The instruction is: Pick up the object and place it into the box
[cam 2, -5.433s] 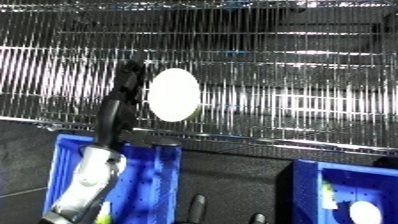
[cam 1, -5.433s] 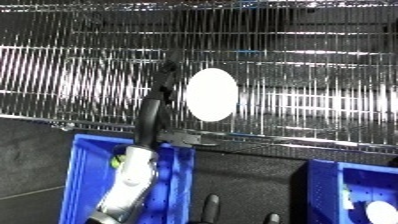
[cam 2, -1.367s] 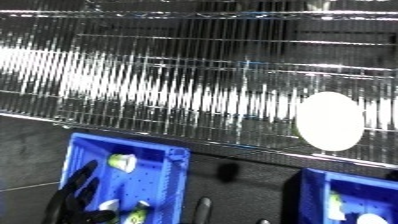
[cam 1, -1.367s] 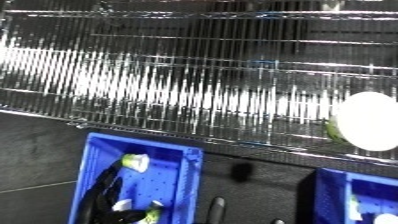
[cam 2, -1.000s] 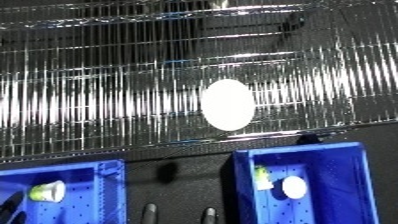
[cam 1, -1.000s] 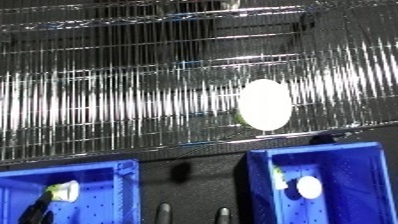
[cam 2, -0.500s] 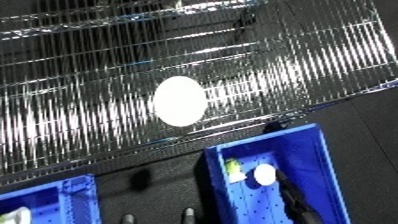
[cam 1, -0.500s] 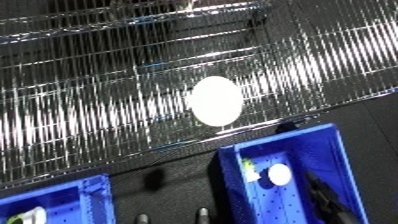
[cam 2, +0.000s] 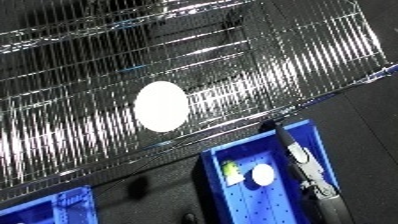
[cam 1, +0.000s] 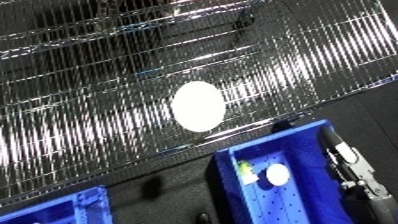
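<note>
Blue bin (cam 1: 233,165) sitting nearest, right hand (cam 2: 299,156) reaching over its right side.
Hand's fingers are too dark to tell if curled or straight; left hand is showing nowhere. Small white ball (cam 2: 262,174) and yellow-green item (cam 2: 231,169) are lying in the bin. Farther back, white oval object (cam 1: 197,106) is resting on wire shelf (cam 1: 107,75), long axis running near-to-far.

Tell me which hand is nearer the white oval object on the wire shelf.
Right. The right hand rises over the right blue bin, below and to the right of the white oval object, not touching it. The left hand shows in neither view.
</note>
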